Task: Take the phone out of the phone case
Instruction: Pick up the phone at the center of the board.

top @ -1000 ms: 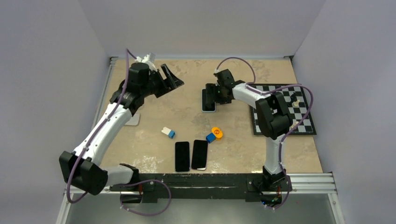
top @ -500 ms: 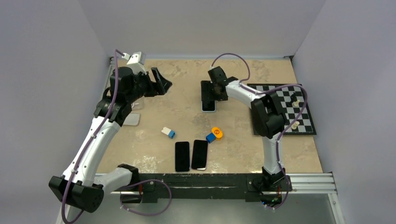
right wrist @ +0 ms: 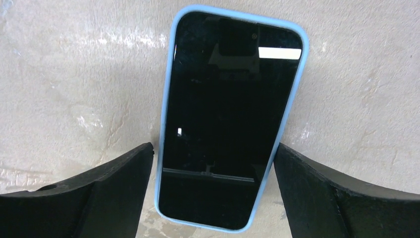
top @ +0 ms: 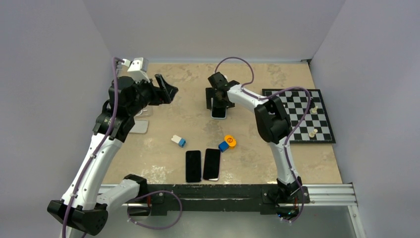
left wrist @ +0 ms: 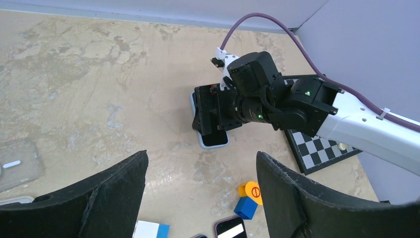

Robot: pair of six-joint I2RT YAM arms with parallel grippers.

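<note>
Phone (right wrist: 230, 124) face up, screen dark, seated in a pale blue phone case (right wrist: 163, 148) and lying flat on the tan table (top: 163, 124), toward the far middle, left of the chessboard (top: 297, 116) and apart from it. Right gripper (top: 216, 99) directly above it, reaching in from the chessboard side, jaws spread wide, one black finger on each long side of the case near one end of the phone. Nothing clamped between them. One finger just beside the blue rim in the right wrist view; contact there impossible to judge. Left gripper (top: 166, 91) raised over the far left of the table, well apart from the phone, jaws likewise wide and empty, aimed across toward the right arm. Below that arm, near the left edge, a clear case (top: 140, 127) lying flat. Nearer the arm bases, in the middle of the table: a white-and-blue block (top: 178, 141), an orange disc (top: 230, 141) touching a blue block (top: 223, 146), and two bare phones (top: 202, 165) side by side, screens up, just apart from each other. On the chessboard, a couple of pale pieces, too small to identify.
</note>
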